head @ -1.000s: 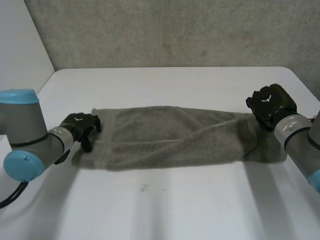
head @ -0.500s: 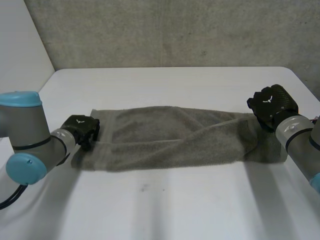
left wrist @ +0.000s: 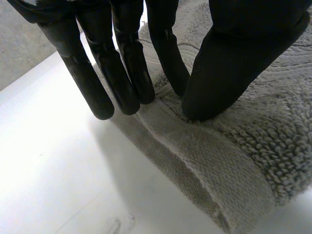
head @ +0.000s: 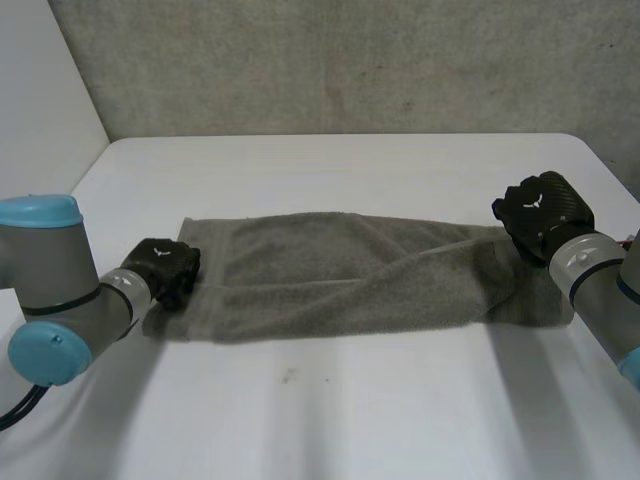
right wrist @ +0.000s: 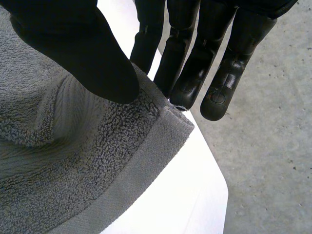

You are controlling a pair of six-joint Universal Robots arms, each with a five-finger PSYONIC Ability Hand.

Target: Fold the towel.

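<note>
towel (head: 340, 272) lies stretched long and flat on the white bench (head: 330, 410), reaching from one robot hand to the other. the left robot hand (head: 165, 270) pinches the end edge beneath it, thumb pressed on top against straight fingers. the right robot hand (head: 540, 212) nips a corner between thumb and fingers. both holds look shallow, so a lift could let the thick hem slip free. the diagonal ridge just beside the right robot hand may get trapped in the fold, and uneven lifting would skew the edges.
</note>
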